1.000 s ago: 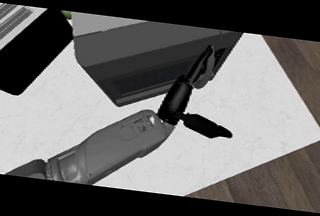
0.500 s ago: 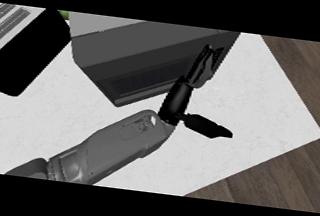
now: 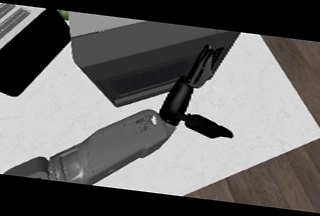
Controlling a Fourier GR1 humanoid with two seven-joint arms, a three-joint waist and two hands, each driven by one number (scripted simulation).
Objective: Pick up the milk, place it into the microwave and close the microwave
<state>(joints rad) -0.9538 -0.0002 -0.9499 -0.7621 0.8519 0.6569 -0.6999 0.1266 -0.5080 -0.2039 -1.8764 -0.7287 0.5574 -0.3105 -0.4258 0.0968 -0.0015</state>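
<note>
The left hand has its fingers straight and pressed together, lying against the front of the microwave, thumb jutting out over the worktop. The microwave sits at the worktop's far edge, door shut. The milk is hidden.

One grey forearm rises from the lower left toward centre frame; its black hand has straight fingers pointing up, thumb splayed right.
</note>
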